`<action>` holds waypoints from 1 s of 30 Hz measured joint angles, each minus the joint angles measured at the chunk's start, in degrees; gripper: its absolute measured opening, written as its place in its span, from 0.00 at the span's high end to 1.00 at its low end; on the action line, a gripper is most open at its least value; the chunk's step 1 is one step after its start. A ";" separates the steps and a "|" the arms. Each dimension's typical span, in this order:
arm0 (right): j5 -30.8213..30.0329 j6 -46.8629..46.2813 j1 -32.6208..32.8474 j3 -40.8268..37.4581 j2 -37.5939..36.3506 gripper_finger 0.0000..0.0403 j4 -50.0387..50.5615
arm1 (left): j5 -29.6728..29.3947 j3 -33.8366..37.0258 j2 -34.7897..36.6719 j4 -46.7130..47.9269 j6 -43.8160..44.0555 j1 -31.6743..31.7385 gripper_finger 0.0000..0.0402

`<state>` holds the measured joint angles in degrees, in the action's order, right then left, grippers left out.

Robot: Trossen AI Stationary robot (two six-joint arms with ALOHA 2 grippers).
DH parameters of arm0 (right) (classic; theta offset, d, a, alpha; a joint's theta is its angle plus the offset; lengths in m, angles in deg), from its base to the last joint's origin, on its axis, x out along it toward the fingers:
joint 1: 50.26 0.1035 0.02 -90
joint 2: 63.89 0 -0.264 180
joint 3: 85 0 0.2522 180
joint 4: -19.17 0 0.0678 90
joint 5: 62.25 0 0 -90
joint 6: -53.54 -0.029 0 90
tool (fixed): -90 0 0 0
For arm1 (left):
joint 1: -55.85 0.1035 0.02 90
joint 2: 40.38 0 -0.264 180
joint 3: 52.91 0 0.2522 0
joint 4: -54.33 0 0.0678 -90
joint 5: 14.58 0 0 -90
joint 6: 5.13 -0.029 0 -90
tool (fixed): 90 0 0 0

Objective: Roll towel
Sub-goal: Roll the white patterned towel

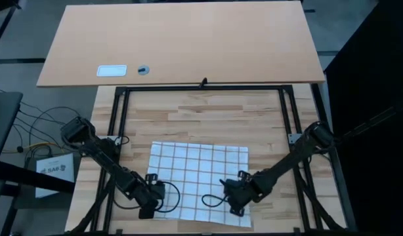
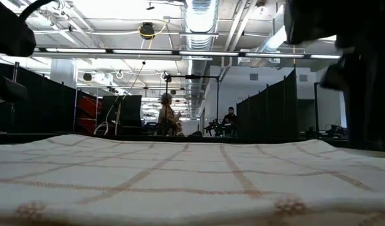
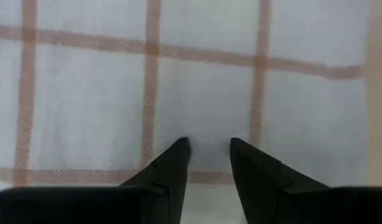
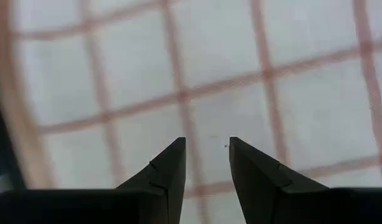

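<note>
The towel (image 1: 200, 180), white with thin brown-orange check lines, lies spread flat on the wooden tabletop near its near edge. It fills the lower part of the low view (image 2: 180, 169). My left gripper (image 1: 151, 196) points down over the towel's near left part, its fingers a little apart (image 3: 209, 144) just above the cloth (image 3: 209, 81). My right gripper (image 1: 233, 195) points down over the near right part, its fingers also a little apart (image 4: 207, 144) above the cloth (image 4: 228, 81). Whether either gripper's fingertips touch the cloth, I cannot tell.
A black frame rail (image 1: 201, 87) runs around the wooden tabletop. Beyond it stands a large light board (image 1: 182, 39) with a small white card (image 1: 111, 70) and a small round thing (image 1: 143, 69). Dark cables (image 1: 211, 198) loop over the towel by the grippers.
</note>
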<state>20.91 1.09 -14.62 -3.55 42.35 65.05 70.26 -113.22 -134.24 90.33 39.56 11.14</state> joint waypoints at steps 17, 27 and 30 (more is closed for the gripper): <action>5.89 12.44 -10.21 -9.69 -0.55 0.73 -3.34 | -2.13 -0.15 -2.46 1.60 -0.55 2.66 0.74; 5.98 20.07 -16.08 -10.36 -0.97 0.73 -2.41 | -2.22 -0.22 -2.15 5.58 -2.79 4.89 0.74; 5.80 20.14 -16.35 -10.89 -3.28 0.73 -1.35 | -2.33 -0.33 -0.14 6.90 0.40 4.96 0.74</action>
<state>26.71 21.23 -30.97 -14.44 39.07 63.70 67.94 -113.56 -134.39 97.23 39.96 16.10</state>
